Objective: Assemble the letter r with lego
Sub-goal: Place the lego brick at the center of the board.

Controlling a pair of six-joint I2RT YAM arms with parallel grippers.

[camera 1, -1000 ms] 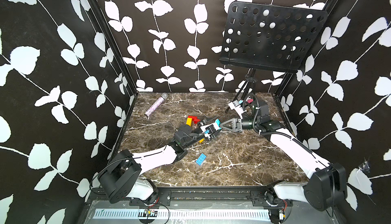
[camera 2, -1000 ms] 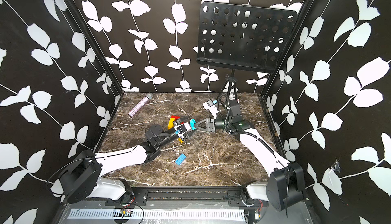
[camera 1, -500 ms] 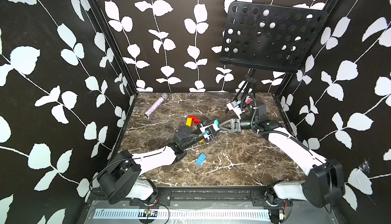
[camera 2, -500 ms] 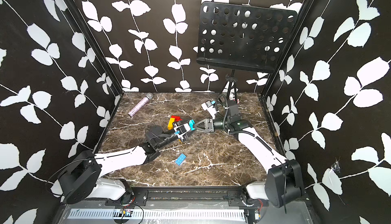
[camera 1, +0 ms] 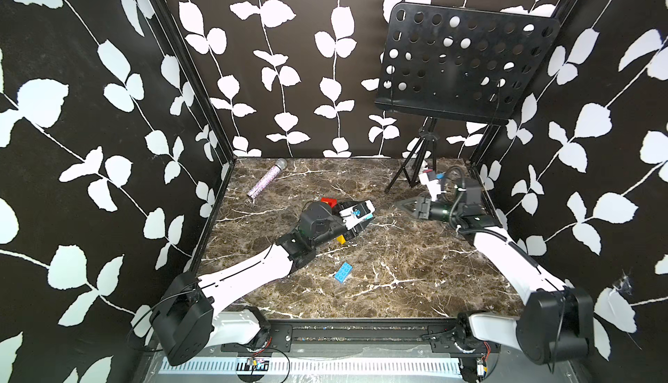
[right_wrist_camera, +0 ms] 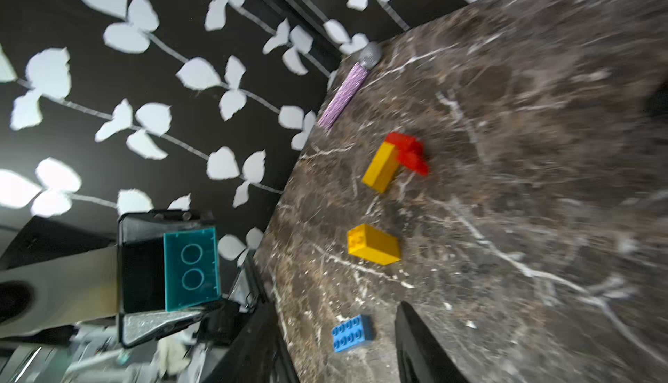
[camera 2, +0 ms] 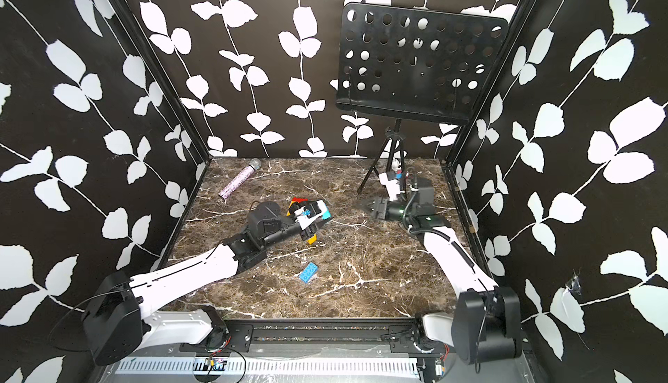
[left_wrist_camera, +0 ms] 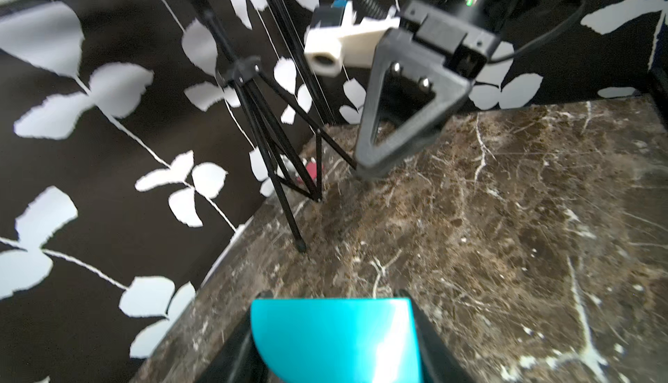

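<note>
My left gripper is shut on a teal lego brick and holds it well above the marble table. In the left wrist view the teal brick fills the gap between the black fingers. My right gripper stands open and empty to the right of it, well apart. In the right wrist view a blue brick lies on the table beyond the gripper's spread fingers. A red brick on a yellow one and a loose yellow brick lie further off. In both top views the left arm partly hides them.
A glittery purple microphone lies at the back left. A black music stand rises at the back right, its tripod legs close behind my right gripper. Patterned walls close in three sides.
My right gripper has opened, let go of the teal brick and drawn back to the right. The left gripper keeps hold of the brick and has barely moved.
</note>
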